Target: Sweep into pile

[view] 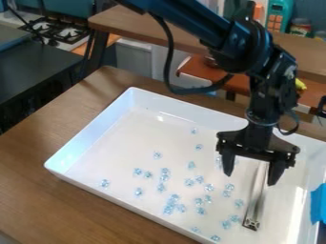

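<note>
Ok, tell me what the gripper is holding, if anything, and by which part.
Nothing: the gripper has its fingers wide apart, and the silvery tool lies unpinched in the white tray.

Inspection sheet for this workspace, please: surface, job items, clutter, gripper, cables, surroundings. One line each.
surface: brown table bearing a white tray
job's things: pale blue beads scattered over the tray floor, denser toward the near side, not one pile; a long, slim tool among them at the right
clutter: bright blue piece at the tray's right edge
gripper: black gripper open over the tray's right part, the tool's upper end between its fingers; contact cannot be told
cables: black cable looping beside the arm
surroundings: stove at upper left, wooden counter behind
</note>
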`<action>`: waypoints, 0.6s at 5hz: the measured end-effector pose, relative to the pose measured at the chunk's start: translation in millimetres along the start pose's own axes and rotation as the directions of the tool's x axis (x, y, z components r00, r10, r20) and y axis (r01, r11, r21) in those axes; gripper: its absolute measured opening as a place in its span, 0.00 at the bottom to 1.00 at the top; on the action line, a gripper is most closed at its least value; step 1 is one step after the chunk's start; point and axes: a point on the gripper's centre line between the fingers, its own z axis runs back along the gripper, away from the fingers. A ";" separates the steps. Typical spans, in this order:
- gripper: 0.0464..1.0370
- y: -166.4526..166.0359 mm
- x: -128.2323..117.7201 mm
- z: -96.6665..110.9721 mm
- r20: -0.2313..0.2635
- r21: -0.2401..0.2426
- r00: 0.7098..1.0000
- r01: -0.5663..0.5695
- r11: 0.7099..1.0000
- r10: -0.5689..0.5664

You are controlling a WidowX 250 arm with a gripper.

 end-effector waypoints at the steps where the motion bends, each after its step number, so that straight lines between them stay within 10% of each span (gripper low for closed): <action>1: 0.96 -6.4 1.8 -4.8 0.009 0.001 1.000 -0.004 1.000 0.004; 3: 0.96 -14.0 -5.0 -19.5 0.006 0.020 1.000 -0.001 1.000 0.001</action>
